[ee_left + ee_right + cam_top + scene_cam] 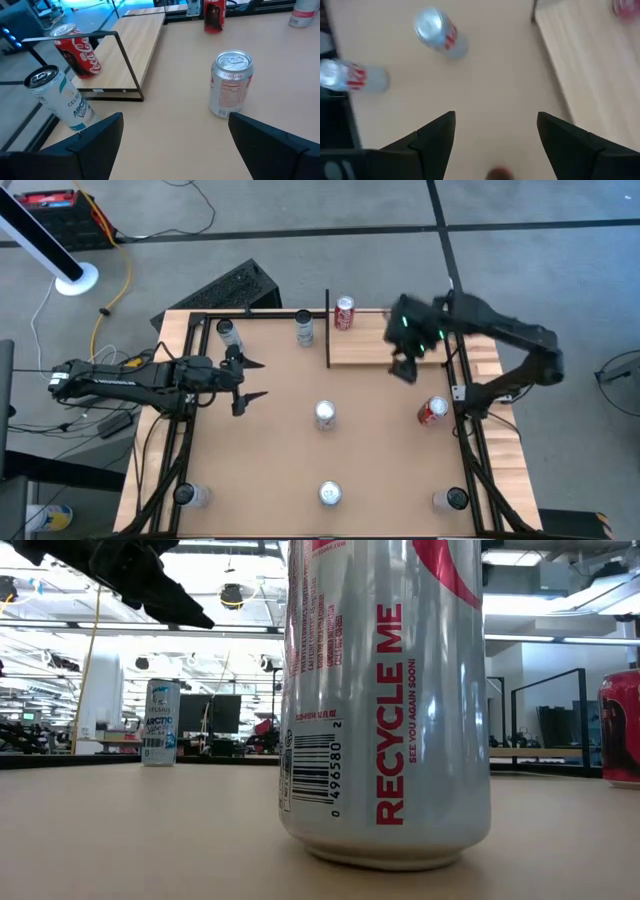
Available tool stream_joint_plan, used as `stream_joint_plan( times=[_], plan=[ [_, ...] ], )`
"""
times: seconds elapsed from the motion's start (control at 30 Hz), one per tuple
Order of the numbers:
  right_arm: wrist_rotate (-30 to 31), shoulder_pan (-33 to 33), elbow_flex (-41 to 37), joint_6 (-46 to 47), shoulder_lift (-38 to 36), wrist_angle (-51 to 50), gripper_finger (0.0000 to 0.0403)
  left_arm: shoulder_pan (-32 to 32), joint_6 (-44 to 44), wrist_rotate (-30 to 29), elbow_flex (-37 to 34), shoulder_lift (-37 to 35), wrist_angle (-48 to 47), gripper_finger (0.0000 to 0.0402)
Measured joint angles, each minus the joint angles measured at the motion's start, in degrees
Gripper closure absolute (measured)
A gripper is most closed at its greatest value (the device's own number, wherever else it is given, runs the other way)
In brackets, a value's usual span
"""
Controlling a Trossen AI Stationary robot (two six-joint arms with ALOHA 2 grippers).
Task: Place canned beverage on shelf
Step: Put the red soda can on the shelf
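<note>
Looking down on the table (280, 480), you are seeing the shelf (385, 345) lying flat toward twelve o'clock, its thin black bar (328, 328) running along the short edge at its nine o'clock side. A red can (344, 312) is standing upright on the shelf, just beside that bar. Just past the bar, off the shelf, a silver can with teal print (304, 328) is standing on the tabletop, and another silver can (227, 332) is sitting farther toward nine o'clock.

Your right gripper (405, 365) is hanging over the shelf's six o'clock edge with its fingers (437, 135) spread wide and nothing between them; its own camera is looking down on bare tabletop, the shelf edge and two silver cans with red print. Your left gripper (248, 380) is hovering at the table's nine o'clock side, pointing toward three o'clock, fingers (95, 137) likewise spread and empty.

At the table's centre a silver can (325, 414) is standing upright, apart from both grippers. A second red can (432, 411) is resting near the four o'clock side, beside the right arm's base. Toward six o'clock another silver can (330, 494) is standing so close to the low camera that it is filling that view (385, 700), with "RECYCLE ME" printed down its side. Two more cans are sitting at the near corners.
</note>
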Motion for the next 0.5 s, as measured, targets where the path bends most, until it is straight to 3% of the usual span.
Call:
stream_joint_plan(
  times=[0.3,0.5],
  plan=[
    [14.0,26.0,-19.3,35.4,-13.2,-5.3,0.0101,0.0,0.9,1.5,0.0,0.0,0.0,0.0055],
    [17.8,32.1,-31.4,48.2,-19.2,-6.6,0.0101,0.0,1.7,1.4,0.0,0.0,0.0,0.0055]
  ],
)
